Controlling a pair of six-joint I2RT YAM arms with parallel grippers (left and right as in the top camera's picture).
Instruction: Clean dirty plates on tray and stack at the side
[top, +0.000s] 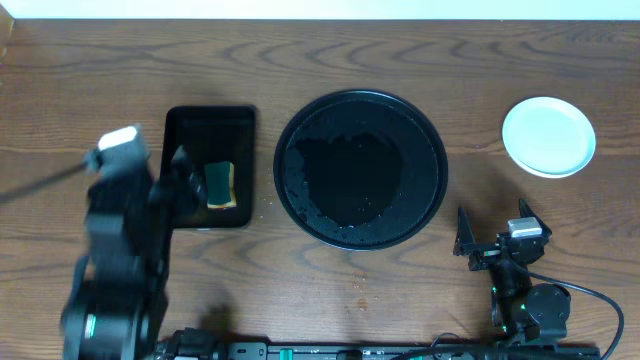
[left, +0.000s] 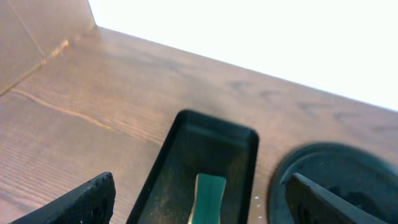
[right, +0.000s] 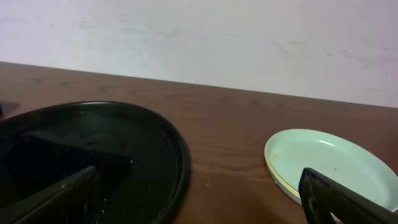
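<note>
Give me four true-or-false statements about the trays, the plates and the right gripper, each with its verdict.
1. The round black tray holds no plates. True.
2. The sponge lies on the round black tray. False: it lies in the rectangular tray.
3. The plates sit stacked on the table, to the right of the round black tray. True.
4. The right gripper is shut on a plate. False: its jaws are open and empty, clear of the plates.
</note>
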